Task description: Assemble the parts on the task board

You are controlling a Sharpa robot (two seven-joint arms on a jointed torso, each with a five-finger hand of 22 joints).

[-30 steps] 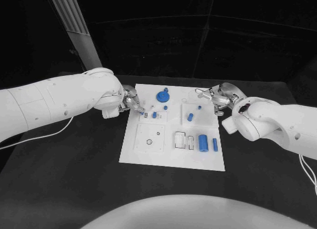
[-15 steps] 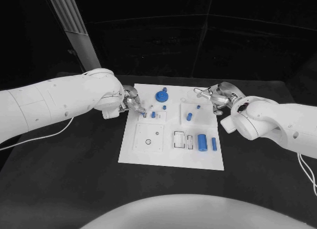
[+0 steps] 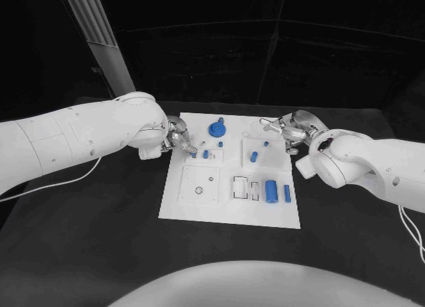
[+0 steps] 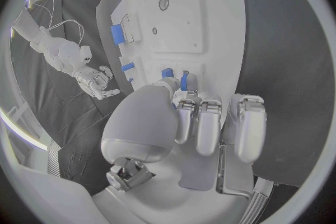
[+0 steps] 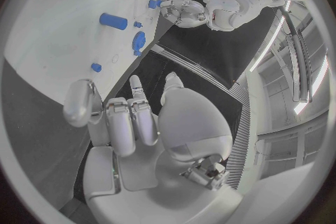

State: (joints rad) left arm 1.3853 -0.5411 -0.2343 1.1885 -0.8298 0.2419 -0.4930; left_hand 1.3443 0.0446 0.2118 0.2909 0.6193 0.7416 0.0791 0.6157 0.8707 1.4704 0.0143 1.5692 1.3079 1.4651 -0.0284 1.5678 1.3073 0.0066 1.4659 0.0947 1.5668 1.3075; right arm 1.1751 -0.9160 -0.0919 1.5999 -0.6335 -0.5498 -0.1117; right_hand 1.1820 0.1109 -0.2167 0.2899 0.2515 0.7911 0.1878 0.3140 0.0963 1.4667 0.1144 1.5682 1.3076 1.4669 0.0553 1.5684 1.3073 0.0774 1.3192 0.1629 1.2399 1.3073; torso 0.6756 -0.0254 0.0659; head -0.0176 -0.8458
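Left hand (image 4: 183,123) fingers (image 4: 183,85) pinching blue part (image 4: 185,79), over task board (image 4: 210,17)

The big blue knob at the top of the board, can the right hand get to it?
Probably yes. The right hand is empty, beside the board, and nothing stands between it and the knob.

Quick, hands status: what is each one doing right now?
Left hand: pinching a small blue part at the task board's edge.
Right hand: holds nothing, fingers partly curled beside the board.
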